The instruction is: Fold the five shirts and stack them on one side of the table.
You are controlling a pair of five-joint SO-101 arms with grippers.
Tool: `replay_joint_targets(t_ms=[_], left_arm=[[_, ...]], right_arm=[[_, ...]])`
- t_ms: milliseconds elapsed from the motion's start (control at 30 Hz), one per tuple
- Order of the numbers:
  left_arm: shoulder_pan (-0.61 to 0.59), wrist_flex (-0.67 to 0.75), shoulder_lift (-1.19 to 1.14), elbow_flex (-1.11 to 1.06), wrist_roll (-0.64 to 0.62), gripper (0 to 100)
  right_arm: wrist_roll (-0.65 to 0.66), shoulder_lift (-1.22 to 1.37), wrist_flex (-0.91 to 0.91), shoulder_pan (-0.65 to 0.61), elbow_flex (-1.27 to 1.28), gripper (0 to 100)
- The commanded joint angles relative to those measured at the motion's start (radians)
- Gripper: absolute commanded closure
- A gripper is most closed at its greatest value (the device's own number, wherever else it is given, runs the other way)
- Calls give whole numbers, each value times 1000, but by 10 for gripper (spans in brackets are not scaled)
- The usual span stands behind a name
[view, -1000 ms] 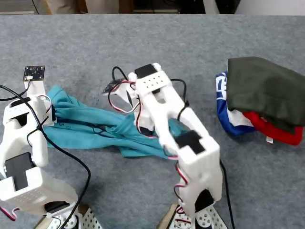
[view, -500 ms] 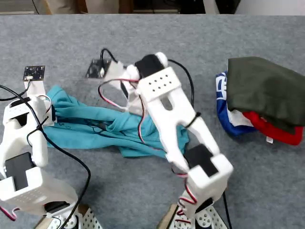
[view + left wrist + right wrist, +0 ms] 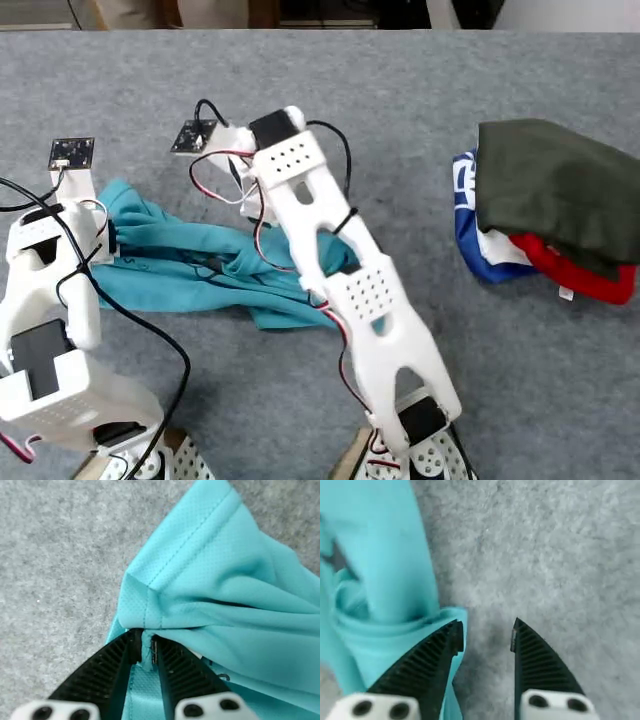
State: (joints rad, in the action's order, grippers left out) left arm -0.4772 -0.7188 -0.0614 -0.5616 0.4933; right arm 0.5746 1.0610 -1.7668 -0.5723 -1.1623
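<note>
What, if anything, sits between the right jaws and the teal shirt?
Nothing visible. The right gripper is open at the edge of the shirt, one jaw at the folded hem, the other over bare table. The left gripper is shut on a corner of the shirt.

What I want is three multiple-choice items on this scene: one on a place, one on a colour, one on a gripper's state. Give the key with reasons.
1. In the high view, the pile of shirts lies:
A. at the right side of the table
B. between the two arms
C. under the left arm

2. The pile's top shirt is:
A. teal
B. dark olive
C. white

3. The left gripper is:
A. open above bare table
B. shut on nothing
C. shut on the teal shirt

Key:
1 A, it sits by the view's right edge.
2 B, olive cloth lies uppermost.
3 C, the left wrist view shows a fold pinched between its fingers.
</note>
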Motion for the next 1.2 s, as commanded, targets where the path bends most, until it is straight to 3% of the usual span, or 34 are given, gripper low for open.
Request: replay_joint_targets(t_ms=[0,367,767,1000,1167], left_arm=[[6,11,25,15,3,981],[6,12,25,15,3,981],[6,12,25,15,2,981],[6,12,25,15,2,981],[6,12,25,15,2,981]], right_arm=[[-15,21,-21,12,-50,836],[-25,24,-21,13,1,835],[-20,-91,-17,8,223,799],[-23,38,2,2,183,802],[-23,90,-8,24,48,942]])
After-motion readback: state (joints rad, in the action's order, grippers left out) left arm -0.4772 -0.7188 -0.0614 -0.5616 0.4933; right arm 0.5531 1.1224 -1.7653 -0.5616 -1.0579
